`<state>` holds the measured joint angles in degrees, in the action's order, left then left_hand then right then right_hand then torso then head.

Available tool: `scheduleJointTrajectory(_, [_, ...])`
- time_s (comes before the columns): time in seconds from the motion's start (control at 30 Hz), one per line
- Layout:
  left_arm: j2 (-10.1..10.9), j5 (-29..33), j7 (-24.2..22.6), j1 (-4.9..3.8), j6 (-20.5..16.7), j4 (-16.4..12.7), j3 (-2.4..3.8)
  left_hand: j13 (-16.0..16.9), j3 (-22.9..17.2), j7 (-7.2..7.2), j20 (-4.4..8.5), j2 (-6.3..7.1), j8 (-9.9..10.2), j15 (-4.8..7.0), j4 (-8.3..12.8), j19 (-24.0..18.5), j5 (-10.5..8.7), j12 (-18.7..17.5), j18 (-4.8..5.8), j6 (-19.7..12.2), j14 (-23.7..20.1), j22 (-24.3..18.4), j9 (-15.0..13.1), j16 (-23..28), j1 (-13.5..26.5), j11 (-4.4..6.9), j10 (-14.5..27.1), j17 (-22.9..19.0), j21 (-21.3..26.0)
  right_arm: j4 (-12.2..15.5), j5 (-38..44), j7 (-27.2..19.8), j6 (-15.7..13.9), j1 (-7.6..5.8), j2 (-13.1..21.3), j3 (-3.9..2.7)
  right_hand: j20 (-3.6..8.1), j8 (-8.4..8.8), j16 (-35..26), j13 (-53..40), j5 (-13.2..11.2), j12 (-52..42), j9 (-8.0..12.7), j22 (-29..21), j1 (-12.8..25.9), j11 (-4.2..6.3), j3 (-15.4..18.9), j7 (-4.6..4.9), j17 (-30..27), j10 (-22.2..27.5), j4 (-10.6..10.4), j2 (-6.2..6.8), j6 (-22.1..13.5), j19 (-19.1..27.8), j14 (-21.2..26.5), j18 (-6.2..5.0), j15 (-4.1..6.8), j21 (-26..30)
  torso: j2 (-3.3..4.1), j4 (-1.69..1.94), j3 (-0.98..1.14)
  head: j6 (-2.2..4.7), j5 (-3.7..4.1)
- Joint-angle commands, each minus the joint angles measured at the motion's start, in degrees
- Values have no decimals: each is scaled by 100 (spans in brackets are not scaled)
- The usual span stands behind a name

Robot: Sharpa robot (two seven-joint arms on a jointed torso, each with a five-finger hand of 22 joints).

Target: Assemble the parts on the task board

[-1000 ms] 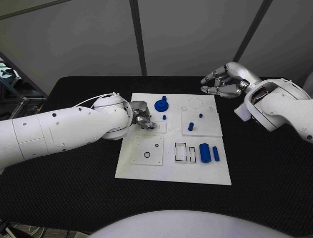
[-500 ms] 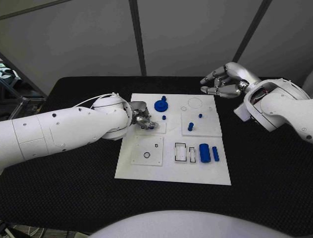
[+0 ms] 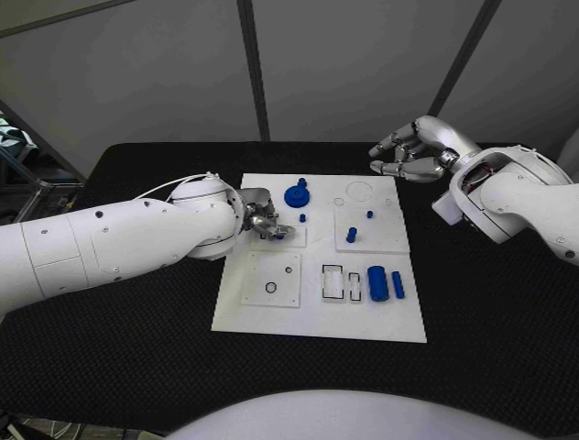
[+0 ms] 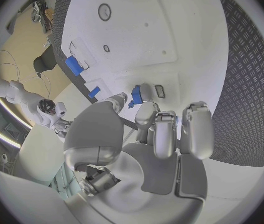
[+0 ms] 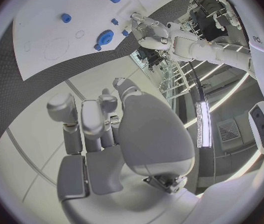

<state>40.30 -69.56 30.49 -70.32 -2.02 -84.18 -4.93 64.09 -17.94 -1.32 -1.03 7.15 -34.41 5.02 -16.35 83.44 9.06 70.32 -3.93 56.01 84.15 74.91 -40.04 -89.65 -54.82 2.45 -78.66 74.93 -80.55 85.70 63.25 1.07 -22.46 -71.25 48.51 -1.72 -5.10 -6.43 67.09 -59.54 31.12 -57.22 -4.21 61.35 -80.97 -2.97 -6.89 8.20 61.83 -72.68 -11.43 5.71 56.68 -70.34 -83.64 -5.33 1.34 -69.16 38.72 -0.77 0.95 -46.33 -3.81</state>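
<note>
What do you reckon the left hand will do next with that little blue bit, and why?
Probably lower it a touch and seat it in the task board. The left hand pinches a small blue part between its fingers just above the board, near a small slot. The right hand hangs curled beyond the board's far edge, holding nothing.

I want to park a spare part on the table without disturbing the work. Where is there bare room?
The black table is bare in front of the task board, and on the strip between the board's right edge and the right arm. It is crowded at the board's upper left, where the left hand works beside the blue round part, and near the right hand.
</note>
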Motion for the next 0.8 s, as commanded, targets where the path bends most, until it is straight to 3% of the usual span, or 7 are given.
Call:
scheduleJointTrajectory(0.03, [8,-26,25,-5,-35,-10,3,-6,69,-5,-3,-33,28,37,0,24,-15,25,90,33,585,248,-3,-35,5,-3,-13,1507,-18,11,67,-4,39,-10,0,-4,6,33,-25,9,39,-8,9,-7,-5,7,-34,-1,-4,52,4,66,19,-38,-83,-114,3,22,-1,3,-2,-6,-1])
scheduleJointTrajectory(0.27, [38,-26,25,-4,-59,-51,19,-4,204,-3,-1,-43,24,39,-25,20,-16,28,88,37,585,241,-8,-35,24,-1,-14,1507,-9,5,71,-11,43,-9,-4,-4,6,33,-25,9,39,-8,9,-7,-5,7,-34,-1,-4,52,4,66,19,-38,-83,-114,3,22,0,-2,-1,6,3])
scheduleJointTrajectory(0.8, [73,-26,24,-4,-7,-107,128,-14,284,-1,0,-53,21,40,-25,16,-13,21,85,38,585,234,-11,-35,33,0,-9,1507,0,-12,72,-4,61,-8,-9,-4,6,33,-26,8,52,-10,9,-8,-3,7,-41,-1,-3,51,0,68,20,-38,-83,-114,3,24,-2,4,1,-19,7])
